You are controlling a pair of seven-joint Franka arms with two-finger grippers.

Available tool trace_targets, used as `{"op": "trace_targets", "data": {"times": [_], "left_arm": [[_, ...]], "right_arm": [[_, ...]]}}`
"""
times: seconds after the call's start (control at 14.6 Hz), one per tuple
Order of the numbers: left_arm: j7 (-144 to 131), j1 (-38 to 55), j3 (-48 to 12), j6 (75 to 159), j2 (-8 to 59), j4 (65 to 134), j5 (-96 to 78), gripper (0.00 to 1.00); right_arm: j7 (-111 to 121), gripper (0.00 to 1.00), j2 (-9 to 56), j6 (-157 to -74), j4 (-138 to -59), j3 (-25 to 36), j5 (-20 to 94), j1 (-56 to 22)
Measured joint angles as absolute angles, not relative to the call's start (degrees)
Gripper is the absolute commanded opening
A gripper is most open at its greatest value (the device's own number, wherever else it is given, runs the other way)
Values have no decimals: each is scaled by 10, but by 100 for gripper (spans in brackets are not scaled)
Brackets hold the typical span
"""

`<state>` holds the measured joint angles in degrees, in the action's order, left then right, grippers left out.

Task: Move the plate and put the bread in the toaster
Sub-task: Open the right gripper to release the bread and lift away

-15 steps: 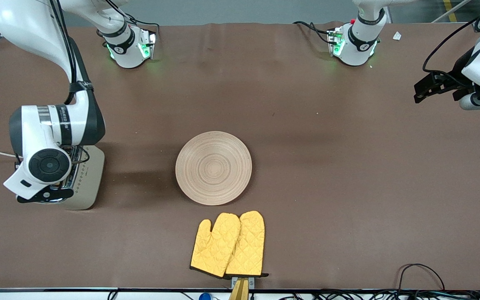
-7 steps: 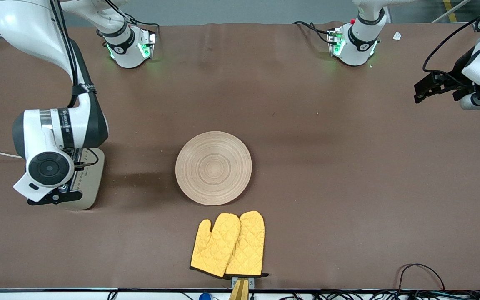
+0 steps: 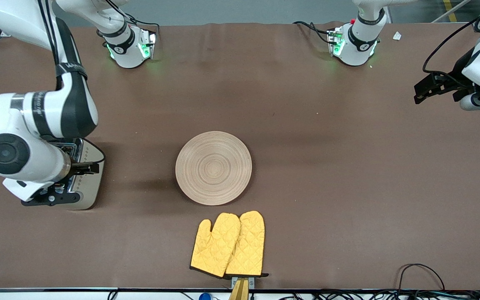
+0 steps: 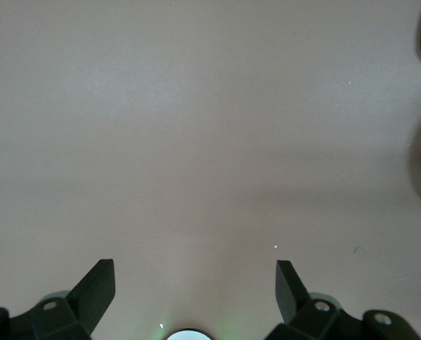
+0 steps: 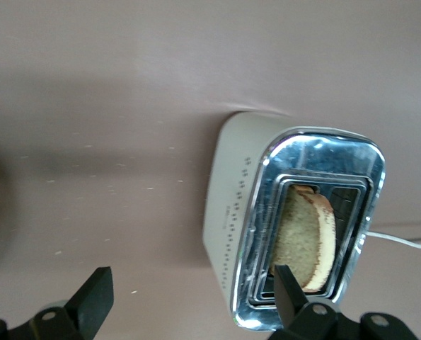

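The cream toaster (image 3: 88,183) stands at the right arm's end of the table, partly under that arm's wrist. In the right wrist view the bread (image 5: 306,237), a brown slice with a darker crust, stands in one slot of the toaster's (image 5: 228,205) chrome top. My right gripper (image 5: 192,290) hangs open above the toaster, holding nothing. The pale wooden plate (image 3: 213,168) lies flat near the table's middle with nothing on it. My left gripper (image 4: 194,280) waits open over bare table at the left arm's end.
A pair of yellow oven mitts (image 3: 228,244) lies nearer the front camera than the plate, close to the table edge. The toaster's white cord (image 5: 401,241) trails off toward the table end. Brown cloth covers the table (image 3: 348,187).
My right gripper has opened and let go of the bread, which stays in the toaster slot. The right arm has turned its gripper and moved it toward the middle of the table. The left arm is still.
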<state>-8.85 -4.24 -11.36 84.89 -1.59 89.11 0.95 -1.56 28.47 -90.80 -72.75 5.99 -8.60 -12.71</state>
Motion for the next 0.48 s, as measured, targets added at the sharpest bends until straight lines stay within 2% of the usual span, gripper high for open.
{"op": "trace_targets", "data": {"times": [0.48], "left_arm": [[-89, -40, -115, 849, -15, 888, 10, 100]], "right_arm": [[98, 100, 203, -879, -722, 67, -32, -39]]}}
